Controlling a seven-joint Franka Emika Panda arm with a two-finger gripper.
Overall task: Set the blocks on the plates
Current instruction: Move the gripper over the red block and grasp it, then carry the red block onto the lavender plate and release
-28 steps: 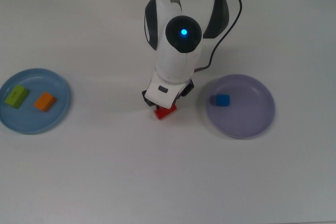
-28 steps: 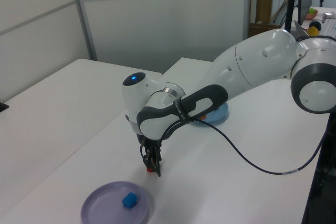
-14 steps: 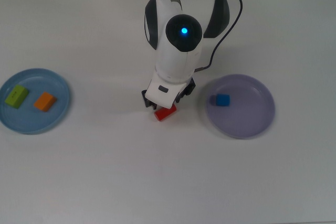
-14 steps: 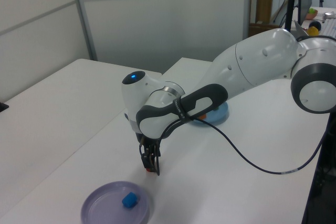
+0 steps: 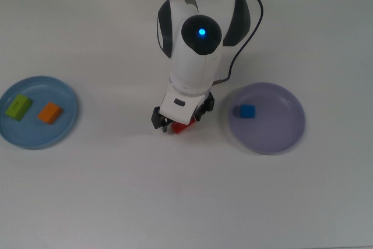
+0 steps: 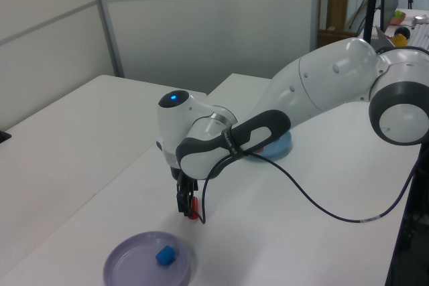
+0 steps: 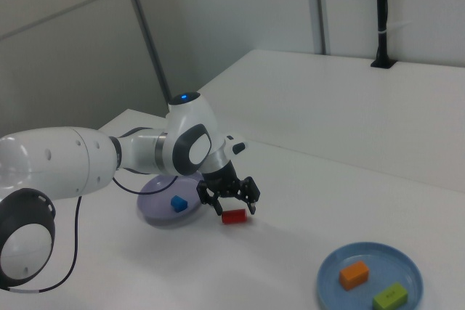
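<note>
Right now the end effector (image 7: 231, 195) hangs with fingers spread apart just above the red block (image 7: 234, 216) lying on the worktop (image 7: 305, 201), so a skewed descent could nudge it away ungrasped.

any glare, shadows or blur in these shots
Top view: soft shadow on the white table beside the gripper, and the pale lavender plate has a slightly smeared rim. Left view: bright light at the top right, with no harsh glare. Right view: even light, with a faint shadow under the red block.
</note>
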